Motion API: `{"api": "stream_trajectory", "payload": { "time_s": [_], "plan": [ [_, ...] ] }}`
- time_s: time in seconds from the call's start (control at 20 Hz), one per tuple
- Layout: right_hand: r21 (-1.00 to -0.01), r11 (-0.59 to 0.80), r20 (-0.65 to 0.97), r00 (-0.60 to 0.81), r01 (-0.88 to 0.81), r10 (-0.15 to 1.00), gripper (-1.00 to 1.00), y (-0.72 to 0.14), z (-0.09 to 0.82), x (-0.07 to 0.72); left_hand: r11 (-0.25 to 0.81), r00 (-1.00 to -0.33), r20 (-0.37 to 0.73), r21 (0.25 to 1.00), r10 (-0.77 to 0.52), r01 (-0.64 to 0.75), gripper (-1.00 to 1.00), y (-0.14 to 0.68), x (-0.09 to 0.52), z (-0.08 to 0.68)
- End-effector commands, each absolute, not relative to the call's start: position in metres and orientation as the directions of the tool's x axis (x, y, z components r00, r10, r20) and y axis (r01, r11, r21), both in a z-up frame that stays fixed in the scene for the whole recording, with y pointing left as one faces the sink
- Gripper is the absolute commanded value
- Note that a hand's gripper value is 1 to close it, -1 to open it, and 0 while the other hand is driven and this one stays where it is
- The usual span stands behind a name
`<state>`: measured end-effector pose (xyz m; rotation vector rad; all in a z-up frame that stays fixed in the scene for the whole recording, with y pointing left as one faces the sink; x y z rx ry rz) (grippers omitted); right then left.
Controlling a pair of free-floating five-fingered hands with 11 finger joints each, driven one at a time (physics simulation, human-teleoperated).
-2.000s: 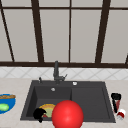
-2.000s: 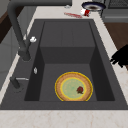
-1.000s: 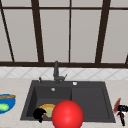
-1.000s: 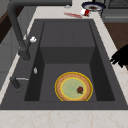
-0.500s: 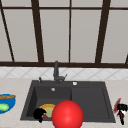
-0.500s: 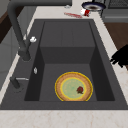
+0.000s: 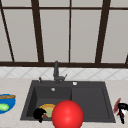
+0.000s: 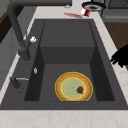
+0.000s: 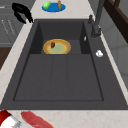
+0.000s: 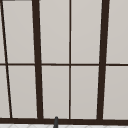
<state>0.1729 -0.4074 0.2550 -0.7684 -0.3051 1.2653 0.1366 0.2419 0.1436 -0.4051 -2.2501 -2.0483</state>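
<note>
My left hand (image 7: 39, 114) hovers at the front left corner of the dark sink (image 7: 87, 100), fingers loosely spread and holding nothing. It also shows at the front rim as a hand (image 8: 121, 57) and a hand (image 9: 22, 12). Below it, in the left basin, lies a yellow-rimmed plate (image 8: 73, 87) with a small red bit on it. My right hand (image 7: 122, 110) hangs over the right counter beside a red strip (image 7: 116, 106). A red-and-white thing (image 9: 6, 120) and the red strip (image 9: 35, 120) lie on that counter.
A big red ball (image 7: 67, 115) covers the sink's front edge in the front view. A blue plate (image 7: 6, 103) with green and brown food sits on the left counter. The tap (image 7: 56, 72) stands behind the sink, below a window. A dark dish (image 8: 93, 6) rests on the far counter.
My right hand has drifted a little to the right and downward over the right counter. The left hand, the plate and the red ball have stayed where they were.
</note>
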Motion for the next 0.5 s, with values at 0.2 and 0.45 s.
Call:
{"api": "stream_trajectory", "payload": {
  "time_s": [0.2,0.45],
  "plan": [
    [-0.706,0.171,-0.162,0.391,-0.688,0.906,-1.0,-0.41,0.248,0.2,0.076,-0.963,0.229,0.968,0.145,0.241,0.0,0.242,0.137,0.144],
    [-0.663,0.148,-0.206,0.369,-0.733,0.906,-1.0,-0.421,0.214,0.218,0.076,-0.963,0.229,0.968,0.145,0.241,0.0,0.242,0.137,0.144]
  ]
}}
